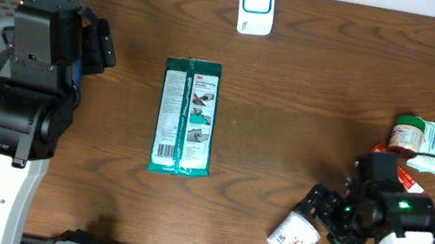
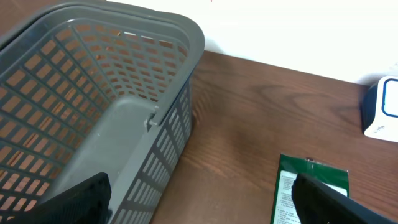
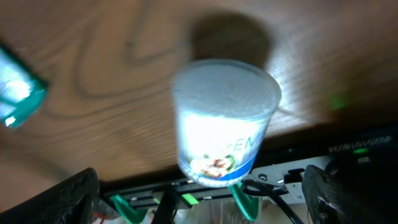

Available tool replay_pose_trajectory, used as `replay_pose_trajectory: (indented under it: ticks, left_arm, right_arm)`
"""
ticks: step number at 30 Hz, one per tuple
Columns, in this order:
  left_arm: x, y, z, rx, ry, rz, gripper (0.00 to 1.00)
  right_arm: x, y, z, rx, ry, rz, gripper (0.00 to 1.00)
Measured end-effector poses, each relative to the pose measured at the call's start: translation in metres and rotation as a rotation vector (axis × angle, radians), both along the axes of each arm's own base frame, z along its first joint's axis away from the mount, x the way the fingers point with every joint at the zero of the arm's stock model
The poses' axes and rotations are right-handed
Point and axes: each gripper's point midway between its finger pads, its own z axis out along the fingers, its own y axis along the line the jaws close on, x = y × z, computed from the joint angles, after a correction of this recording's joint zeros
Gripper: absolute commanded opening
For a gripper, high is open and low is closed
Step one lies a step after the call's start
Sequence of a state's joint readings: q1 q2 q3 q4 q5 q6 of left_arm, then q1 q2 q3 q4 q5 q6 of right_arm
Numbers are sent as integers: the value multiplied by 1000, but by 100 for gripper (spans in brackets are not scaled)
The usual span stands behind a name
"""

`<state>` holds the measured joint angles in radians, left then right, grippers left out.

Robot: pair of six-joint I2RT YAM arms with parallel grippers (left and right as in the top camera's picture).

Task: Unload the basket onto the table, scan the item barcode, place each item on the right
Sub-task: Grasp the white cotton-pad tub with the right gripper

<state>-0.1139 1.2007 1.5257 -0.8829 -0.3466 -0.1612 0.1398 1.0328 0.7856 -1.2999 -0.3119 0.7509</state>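
Observation:
A green flat packet (image 1: 187, 117) lies mid-table with its label and barcode (image 1: 165, 150) facing up; its corner also shows in the left wrist view (image 2: 292, 186). The white and blue scanner (image 1: 255, 5) stands at the far edge. A white cup (image 1: 294, 237) lies on its side near the front edge. My right gripper (image 1: 331, 226) is open right beside it; in the right wrist view the cup (image 3: 221, 118) sits between the spread fingers, untouched. My left gripper (image 1: 103, 43) is open and holds nothing, by the basket, well left of the packet.
A grey slotted basket (image 2: 124, 93) fills the far left corner under the left arm. A green-lidded jar (image 1: 406, 134), a pale packet (image 1: 431, 147) and a red item (image 1: 405, 178) cluster at the right, just behind the right arm. The table's front rail (image 3: 298, 168) runs below the cup.

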Motion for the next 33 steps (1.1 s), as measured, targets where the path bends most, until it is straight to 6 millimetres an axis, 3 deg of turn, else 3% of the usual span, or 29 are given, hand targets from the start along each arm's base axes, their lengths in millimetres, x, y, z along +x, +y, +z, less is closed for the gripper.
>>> replay_pose_trajectory:
  ticks: [8,15,20,27,28,31,33]
  left_arm:
    - [0,0,0,0,0,0,92]
    - [0,0,0,0,0,0,92]
    - [0,0,0,0,0,0,92]
    - [0,0,0,0,0,0,92]
    - [0,0,0,0,0,0,92]
    - [0,0,0,0,0,0,92]
    - [0,0,0,0,0,0,92]
  right_arm:
    - [-23,8,-39,-41,123,-136,99]
    - [-25,17,-71,-36,107,-176,87]
    - [-19,21,-73,-31,82,-187,78]
    - [-13,18,-74,-51,54,-194,76]
    - [-10,19,-74,-48,39,-190,74]
    - [-3,20,-73,-46,-2,-150,55]
    - [-1,19,-71,-51,-19,-122,57]
